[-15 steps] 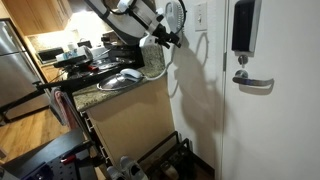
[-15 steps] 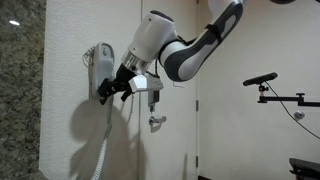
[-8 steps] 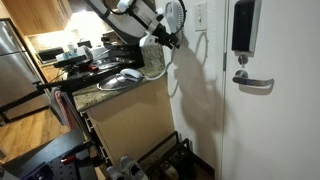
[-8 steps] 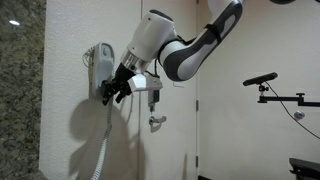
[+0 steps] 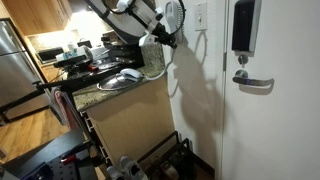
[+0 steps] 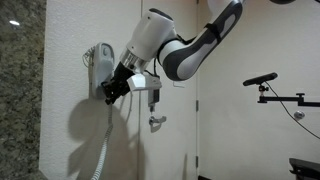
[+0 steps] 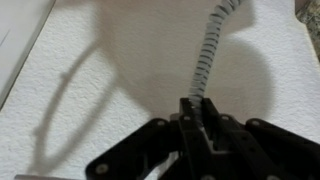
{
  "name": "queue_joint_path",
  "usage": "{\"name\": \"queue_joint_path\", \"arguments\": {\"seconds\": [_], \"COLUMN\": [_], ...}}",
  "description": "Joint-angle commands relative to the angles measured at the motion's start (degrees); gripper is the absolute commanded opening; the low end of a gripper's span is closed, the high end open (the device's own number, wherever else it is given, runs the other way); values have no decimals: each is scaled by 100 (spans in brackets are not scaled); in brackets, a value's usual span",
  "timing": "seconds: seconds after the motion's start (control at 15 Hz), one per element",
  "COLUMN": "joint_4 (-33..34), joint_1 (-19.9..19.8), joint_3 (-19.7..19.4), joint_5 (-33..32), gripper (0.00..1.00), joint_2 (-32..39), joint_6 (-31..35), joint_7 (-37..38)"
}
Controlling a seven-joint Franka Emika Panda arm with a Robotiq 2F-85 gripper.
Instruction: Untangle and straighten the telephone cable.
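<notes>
One tool [image 7: 197,114] is shown, closed on the telephone cable [image 7: 206,55]. In the wrist view the coiled whitish cord is pinched between the dark fingers [image 7: 214,126]. From the grip the cable is run toward 12 o'clock and is bent slightly toward 1 o'clock near the top edge. A looping shadow is cast on the textured white wall [image 7: 120,40] at 9 o'clock of the tool. In an exterior view the tool is held close to the wall at 5 o'clock of the wall phone base [image 6: 100,60], and the cable is hung from there toward 6 o'clock.
</notes>
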Motion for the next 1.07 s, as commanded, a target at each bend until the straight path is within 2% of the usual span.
{"name": "queue_joint_path", "arguments": {"seconds": [0.0, 0.4, 0.87, 0.93, 1.0], "joint_4": [24, -8, -248, -313, -58], "joint_1": [179, 547, 562, 559, 493], "joint_3": [-115, -367, -539, -564, -488], "joint_5": [-287, -854, -728, -735, -683], "gripper": [4, 4, 4, 4, 4], "joint_2": [-185, -661, -851, -882, -636], "joint_6": [-38, -239, -961, -1024, -809], "joint_7": [96, 611, 921, 1009, 786]}}
